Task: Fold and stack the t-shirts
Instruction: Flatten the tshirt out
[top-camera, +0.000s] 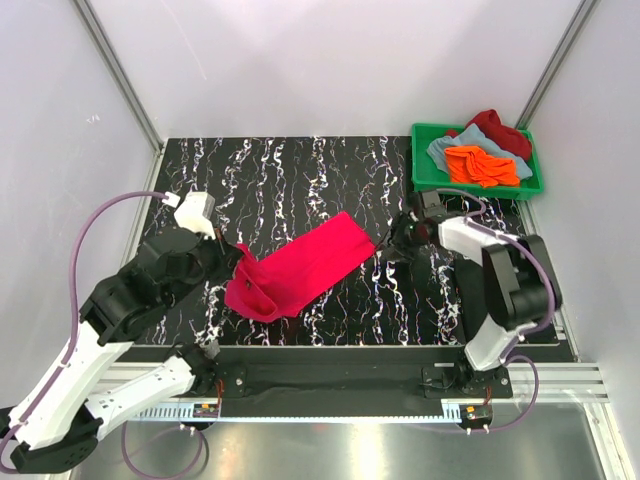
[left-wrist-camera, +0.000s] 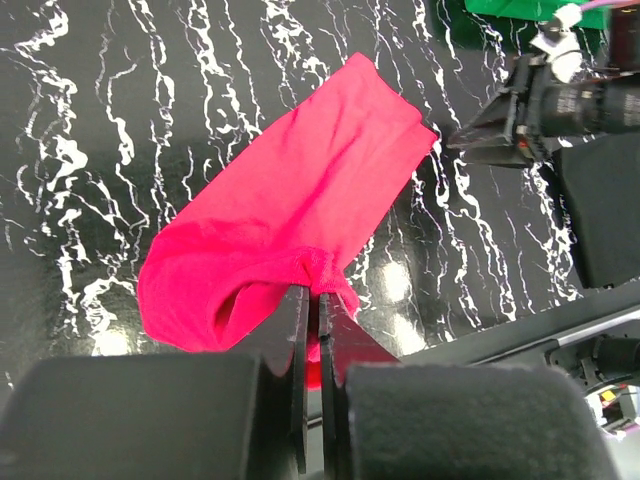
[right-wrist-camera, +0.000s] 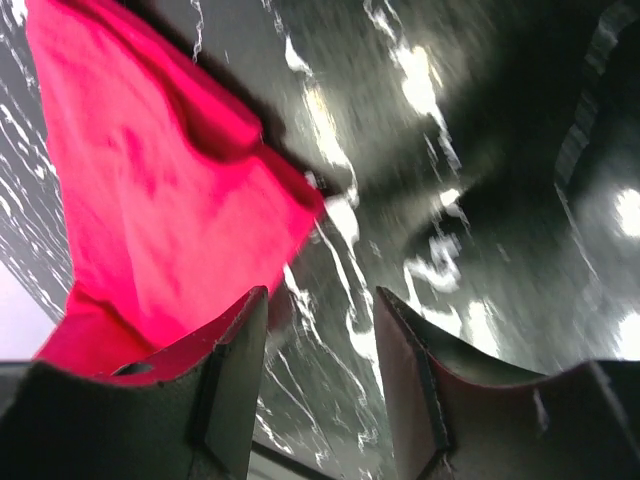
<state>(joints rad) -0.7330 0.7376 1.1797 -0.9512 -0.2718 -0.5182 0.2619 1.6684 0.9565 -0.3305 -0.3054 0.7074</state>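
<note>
I have the pinkish-red t-shirt (top-camera: 300, 268) lying as a long band across the middle of the black marbled table (top-camera: 300, 170), running from near-left to far-right. Its near-left end is bunched. My left gripper (left-wrist-camera: 312, 295) is clamped on a pinch of cloth there, its fingers pressed together with the fabric puckered at their tips. That end sits close to the table's near edge, so I have little room on that side. The far-right end is a squared corner lying flat. My right gripper (right-wrist-camera: 320, 300) is just off it with its jaws apart. From the right wrist I see only bare table between the fingers, with the cloth's edge beside the left-hand finger (right-wrist-camera: 235, 370); I cannot tell whether it touches. Beyond the shirt's long far edge the table is open right back to the rear wall, and there is also open room in the near-right patch between the shirt and the right arm's base. The green crate (top-camera: 478, 188) fills the far-right corner, just behind the right gripper. It holds an orange shirt (top-camera: 478, 163), a grey-blue shirt (top-camera: 445, 150) and a dark red shirt (top-camera: 497, 128) in a loose heap.
</note>
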